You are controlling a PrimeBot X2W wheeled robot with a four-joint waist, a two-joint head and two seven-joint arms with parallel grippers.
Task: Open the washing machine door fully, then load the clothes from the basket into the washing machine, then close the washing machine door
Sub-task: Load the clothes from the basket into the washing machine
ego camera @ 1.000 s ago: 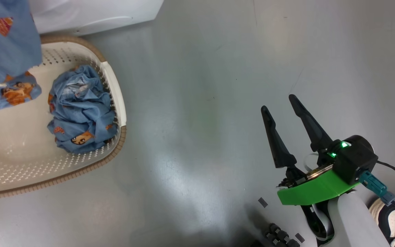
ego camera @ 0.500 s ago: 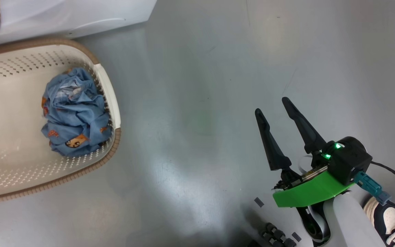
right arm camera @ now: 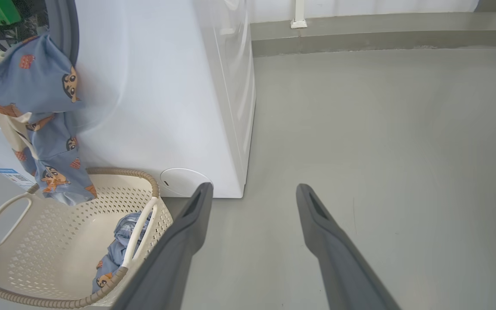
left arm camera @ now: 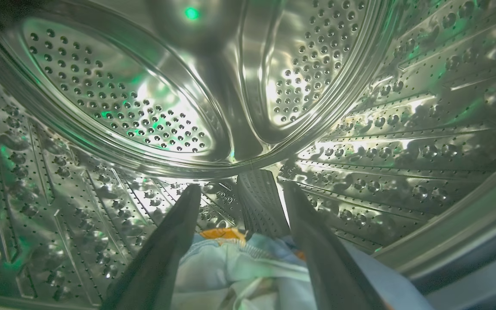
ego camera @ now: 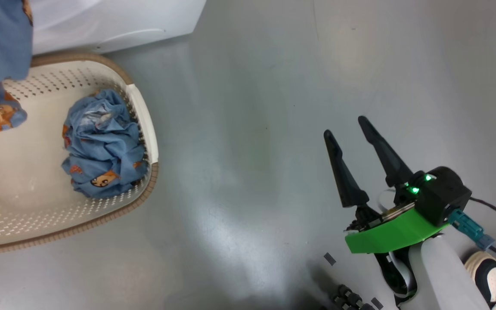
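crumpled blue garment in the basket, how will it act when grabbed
Likely floppy: the crumpled garment lies bunched in folds, and another garment hangs limp at the washing machine. Probably light, thin cloth; it may trail and catch the basket rim.

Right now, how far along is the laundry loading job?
Done: the door is open, since the left gripper sits open inside the drum. In hand: clothing lies beneath its fingers, and a garment hangs from the washing machine over the basket. Left: push that in, load the crumpled garment from the basket, close the door.
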